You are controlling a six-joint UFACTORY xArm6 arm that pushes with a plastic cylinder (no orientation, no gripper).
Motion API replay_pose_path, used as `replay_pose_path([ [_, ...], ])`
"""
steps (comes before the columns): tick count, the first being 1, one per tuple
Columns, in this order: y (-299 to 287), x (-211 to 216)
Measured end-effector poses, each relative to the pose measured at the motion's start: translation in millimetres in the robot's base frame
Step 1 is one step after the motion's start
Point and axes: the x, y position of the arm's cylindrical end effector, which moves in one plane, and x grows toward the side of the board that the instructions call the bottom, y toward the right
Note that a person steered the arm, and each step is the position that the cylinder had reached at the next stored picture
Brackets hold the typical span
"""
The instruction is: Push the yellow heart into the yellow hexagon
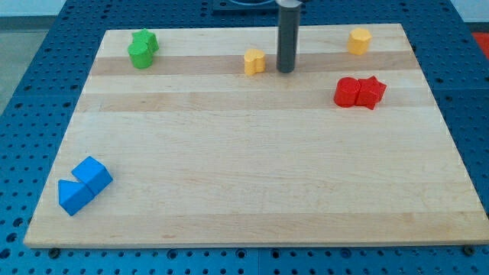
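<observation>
Yellow heart [255, 61] sits just left of my tip [286, 72]; yellow hexagon [359, 40] lies well right. The rod's top is cut off; no jaws in view.

Robotics lab bench

A pale wooden board [252, 176] lies on a blue perforated metal table [30, 69] (rows of mounting holes), spreading out on every side of my tip [286, 71], with small coloured test blocks scattered around it.
</observation>
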Motion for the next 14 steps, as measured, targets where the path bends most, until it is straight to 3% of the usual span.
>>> replay_pose_path([
  [1, -16, 11],
  [2, -65, 49],
  [3, -99, 57],
  [4, -115, 37],
  [6, -94, -13],
  [10, 10, -21],
  [12, -20, -11],
  [14, -1, 4],
])
